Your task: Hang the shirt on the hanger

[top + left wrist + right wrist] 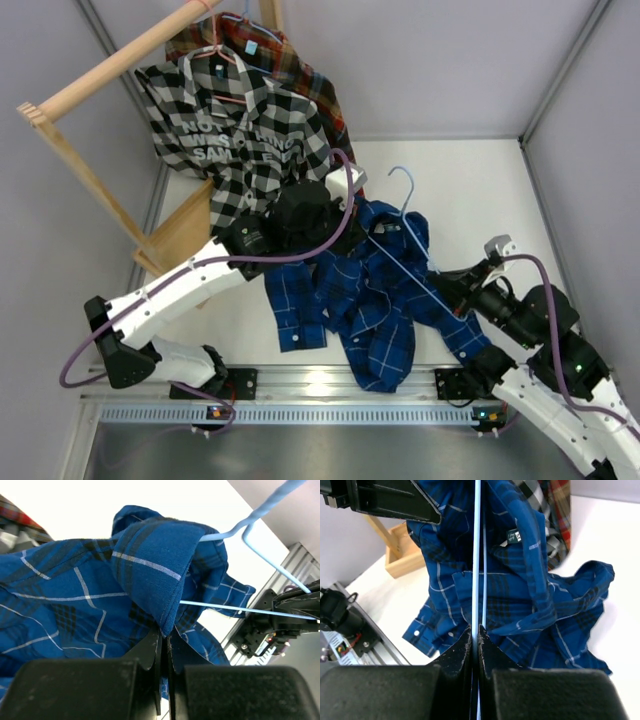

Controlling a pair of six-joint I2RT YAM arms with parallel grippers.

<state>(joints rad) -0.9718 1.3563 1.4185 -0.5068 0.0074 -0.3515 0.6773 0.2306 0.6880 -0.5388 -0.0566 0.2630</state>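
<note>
You have the white table (470, 180) with the wooden rack (110, 70) standing at its far left corner. On the rack hangs the black-and-white checked shirt (240, 130). Pale block lettering runs across its chest in three lines; the top one begins "NO", the lowest "SAN", and the rest is too creased to read. The red-brown plaid shirt (290, 50) hangs just behind it. The shirt (375, 300) lies crumpled at mid-table between your two arms. It is dark blue plaid crossed by thin pale lines, one sleeve trails toward the rail (330, 385) at the near edge, and a white cuff button shows in the right wrist view. The collar end is lifted, the cloth there folded over into a thick blue flap. The hanger (410, 192) is thin light-blue wire. Its hook points to the far side, and one shoulder is tucked under the raised collar fold. The other wires run out across the shirt to the right arm. Your left gripper (164, 640) has its fingers pinched together on the lower edge of that collar fold. Your right gripper (475, 632) is clamped on two parallel hanger wires that run between its fingers. A small dark tag (514, 536) sits inside the collar; its pale marks are too small to read.
</note>
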